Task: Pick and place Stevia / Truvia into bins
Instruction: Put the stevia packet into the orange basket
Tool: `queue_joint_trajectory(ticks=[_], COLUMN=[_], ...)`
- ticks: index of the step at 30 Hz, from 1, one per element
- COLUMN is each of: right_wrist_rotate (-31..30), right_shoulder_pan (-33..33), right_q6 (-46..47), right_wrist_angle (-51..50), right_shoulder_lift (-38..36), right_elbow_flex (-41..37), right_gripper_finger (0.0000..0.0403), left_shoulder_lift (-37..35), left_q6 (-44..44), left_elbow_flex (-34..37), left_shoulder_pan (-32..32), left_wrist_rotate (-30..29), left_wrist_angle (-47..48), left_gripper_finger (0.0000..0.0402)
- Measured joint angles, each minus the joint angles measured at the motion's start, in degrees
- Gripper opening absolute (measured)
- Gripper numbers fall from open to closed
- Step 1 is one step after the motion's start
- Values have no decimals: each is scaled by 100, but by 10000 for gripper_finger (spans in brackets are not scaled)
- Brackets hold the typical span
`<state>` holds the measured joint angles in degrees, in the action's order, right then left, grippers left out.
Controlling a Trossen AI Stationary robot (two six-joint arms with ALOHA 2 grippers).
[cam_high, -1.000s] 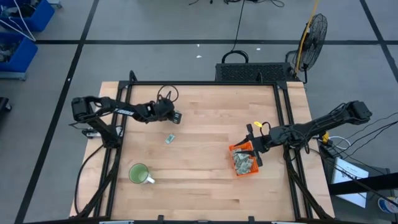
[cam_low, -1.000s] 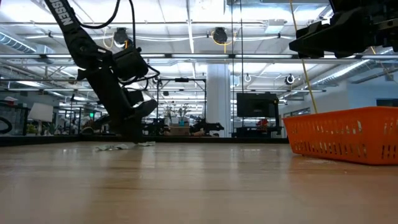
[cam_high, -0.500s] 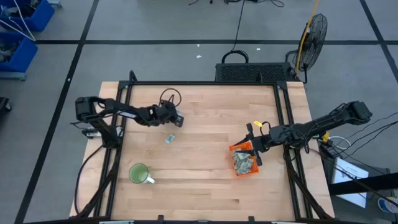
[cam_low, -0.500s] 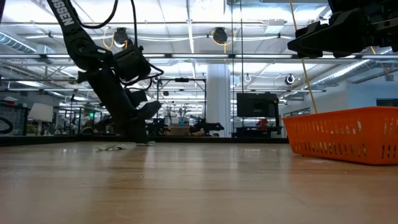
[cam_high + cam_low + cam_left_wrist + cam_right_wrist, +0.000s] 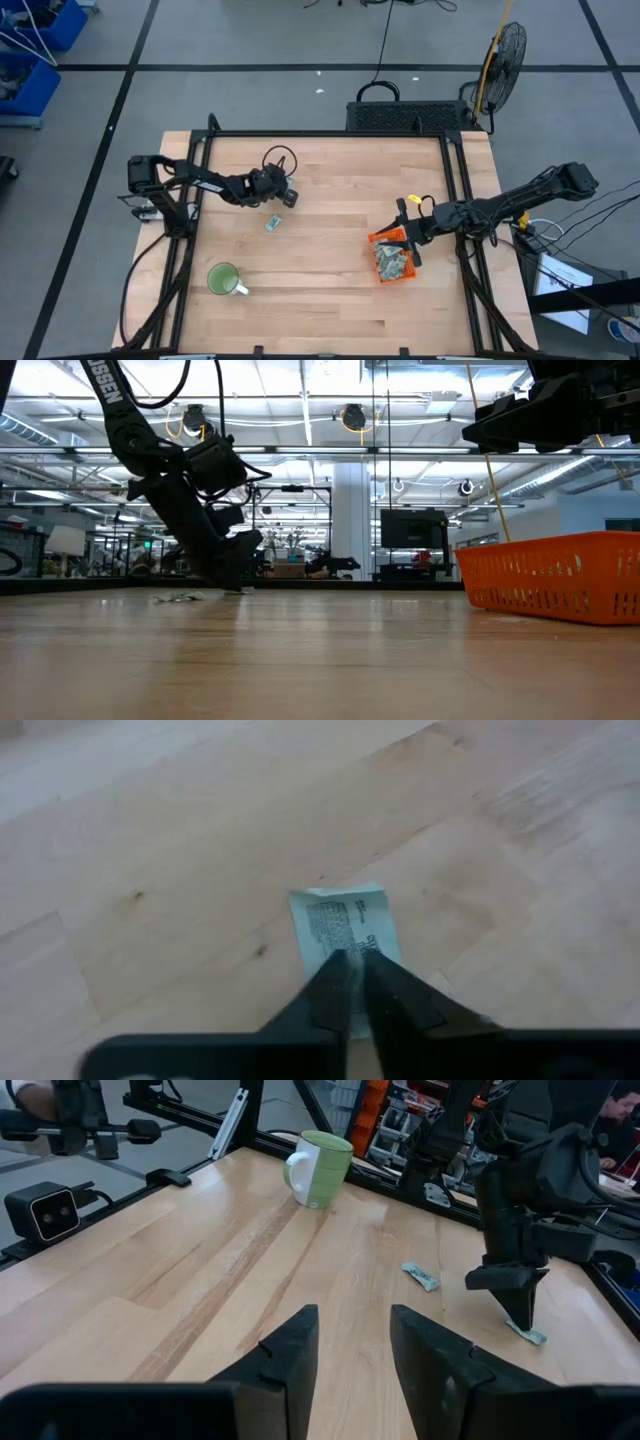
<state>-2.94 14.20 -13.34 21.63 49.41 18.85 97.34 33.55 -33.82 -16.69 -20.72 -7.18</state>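
Sachet [image 5: 345, 925] lies flat on wood under the left claw [image 5: 355, 965], fingertips nearly together on it.

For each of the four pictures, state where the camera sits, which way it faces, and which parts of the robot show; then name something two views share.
High view: overhead, facing straight down; both arms, orange tray, mug.
Low view: table height, facing level across into the room; left gripper at the tabletop, tray wall.
Left wrist view: on the left arm, facing down past its nearly closed fingers at one sachet.
Right wrist view: on the right arm, facing across the table past its open fingers.
Shared: high and right wrist views both show the mug.
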Motion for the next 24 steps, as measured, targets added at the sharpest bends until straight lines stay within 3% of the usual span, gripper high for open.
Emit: queue_joint_trajectory(ticks=[3, 10, 14, 20, 24], right_wrist_rotate=[0, 0, 0, -9, -2], right_shoulder_pan=[0, 0, 0, 0, 0], right_q6=[0, 0, 0, 37, 67], right_wrist_angle=[0, 0, 4, 89, 87], right_shoulder_lift=[0, 0, -2, -2, -2], right_elbow_flex=[0, 0, 0, 2, 2], right_gripper_finger=[118, 118, 118, 118, 118], left_shoulder_lift=[2, 49, 45, 38, 27], left_q6=[-4, 203, 214, -211, -630], left_elbow_flex=[-1, -62, -526, -1479, -2036], left_shoulder_pan=[0, 153, 557, 1529, 1906], left_wrist_rotate=[28, 345, 718, 514, -416], left_wrist_angle=[-5, -885, -1209, -788, 424], left_gripper_finger=[8, 4, 3, 3, 9])
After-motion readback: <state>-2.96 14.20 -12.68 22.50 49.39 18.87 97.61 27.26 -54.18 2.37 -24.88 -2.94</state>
